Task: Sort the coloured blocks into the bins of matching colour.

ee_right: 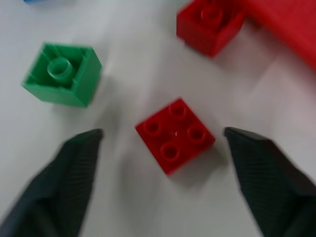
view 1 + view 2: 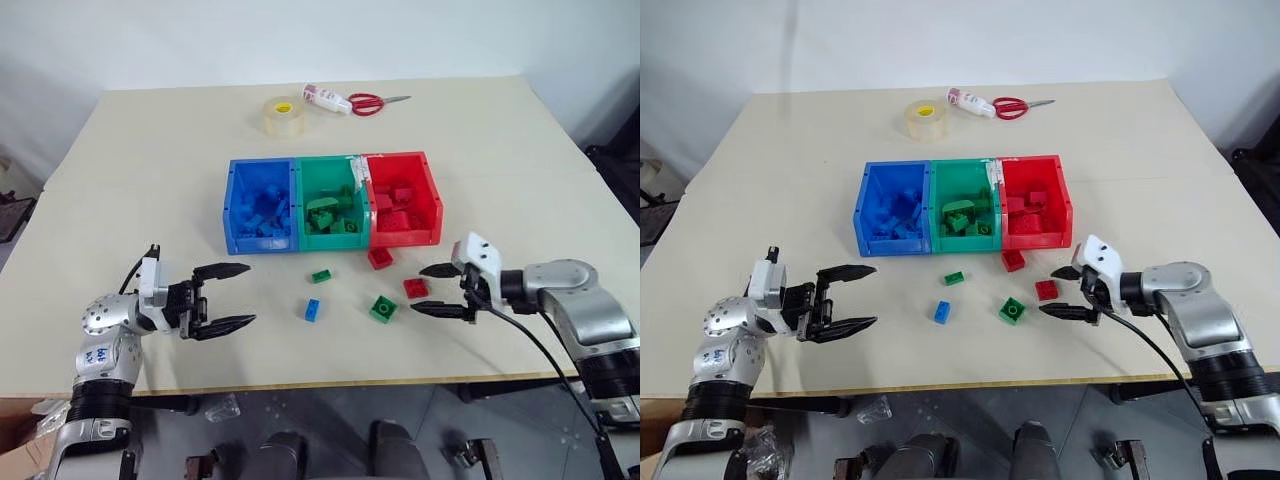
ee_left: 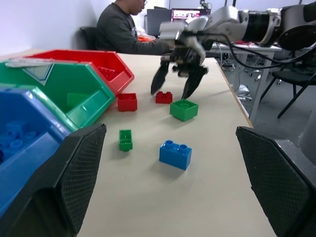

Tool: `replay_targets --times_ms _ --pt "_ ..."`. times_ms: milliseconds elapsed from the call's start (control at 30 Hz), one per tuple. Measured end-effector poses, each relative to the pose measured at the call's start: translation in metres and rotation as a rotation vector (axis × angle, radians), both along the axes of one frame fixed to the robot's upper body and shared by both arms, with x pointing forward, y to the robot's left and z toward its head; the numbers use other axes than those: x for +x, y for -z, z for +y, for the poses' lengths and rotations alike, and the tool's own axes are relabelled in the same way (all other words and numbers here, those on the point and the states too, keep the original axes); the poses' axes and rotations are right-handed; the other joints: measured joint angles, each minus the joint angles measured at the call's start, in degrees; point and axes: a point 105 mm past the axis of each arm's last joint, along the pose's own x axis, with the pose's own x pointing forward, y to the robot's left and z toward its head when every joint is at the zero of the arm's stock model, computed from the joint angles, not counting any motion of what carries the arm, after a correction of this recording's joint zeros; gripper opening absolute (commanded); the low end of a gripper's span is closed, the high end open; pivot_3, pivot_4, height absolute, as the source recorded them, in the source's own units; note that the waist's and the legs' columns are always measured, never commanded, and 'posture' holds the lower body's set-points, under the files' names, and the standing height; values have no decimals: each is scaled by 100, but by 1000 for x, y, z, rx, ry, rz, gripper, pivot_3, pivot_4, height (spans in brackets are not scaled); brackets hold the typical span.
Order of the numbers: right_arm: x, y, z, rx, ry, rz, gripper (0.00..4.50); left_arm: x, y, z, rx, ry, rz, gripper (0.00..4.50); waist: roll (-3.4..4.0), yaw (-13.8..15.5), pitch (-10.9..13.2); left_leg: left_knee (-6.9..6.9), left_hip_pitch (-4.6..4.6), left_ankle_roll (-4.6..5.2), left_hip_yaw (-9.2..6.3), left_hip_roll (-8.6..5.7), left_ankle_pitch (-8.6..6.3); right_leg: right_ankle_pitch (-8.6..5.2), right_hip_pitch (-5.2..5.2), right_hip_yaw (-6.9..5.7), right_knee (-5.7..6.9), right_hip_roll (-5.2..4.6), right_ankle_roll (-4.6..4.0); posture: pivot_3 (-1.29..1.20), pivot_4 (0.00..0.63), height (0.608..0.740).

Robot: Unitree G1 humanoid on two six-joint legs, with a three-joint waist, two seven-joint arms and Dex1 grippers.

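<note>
Three joined bins sit mid-table: blue (image 2: 258,205), green (image 2: 330,200) and red (image 2: 402,195), each holding several blocks of its own colour. Loose blocks lie in front of them: a red one (image 2: 380,258) against the red bin, another red one (image 1: 175,134), a small green one (image 2: 321,276), a larger green one (image 2: 383,309) and a blue one (image 2: 313,310). My right gripper (image 2: 418,289) is low over the table, open, its fingers on either side of the second red block without touching it. My left gripper (image 2: 250,294) hovers open and empty left of the loose blocks.
A tape roll (image 2: 283,116), a glue bottle (image 2: 327,98) and red-handled scissors (image 2: 372,103) lie at the table's far side. The front edge (image 2: 330,380) runs just below the loose blocks. A person (image 3: 123,29) sits beyond the table in the left wrist view.
</note>
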Motion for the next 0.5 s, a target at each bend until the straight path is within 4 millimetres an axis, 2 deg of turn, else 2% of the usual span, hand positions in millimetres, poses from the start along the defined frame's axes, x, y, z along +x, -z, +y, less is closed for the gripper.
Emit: replay_targets --times_ms 133,167,300,500 --pt "2 1 1 1 -4 -13 1621 -2 0 1 -1 -9 1 4500 0 0 0 0 0 0 0 1 0 0 0 -1 0 1 0 0 150 740" --pt "2 1 1 0 -4 -16 1413 -3 0 3 -4 -18 1 4500 0 -1 0 0 0 0 1 1 0 0 0 0 0 1 0 0 150 740" --pt "2 -8 4 10 -4 -50 1417 -3 1 5 -4 -28 7 4500 0 5 0 1 0 0 1 1 0 0 -1 0 0 0 0 0 150 740" --pt "23 -78 12 72 21 -260 1417 -2 0 4 -4 -27 2 4500 0 -5 0 -2 0 -4 3 5 -2 0 -3 -2 -1 3 0 0 150 740"
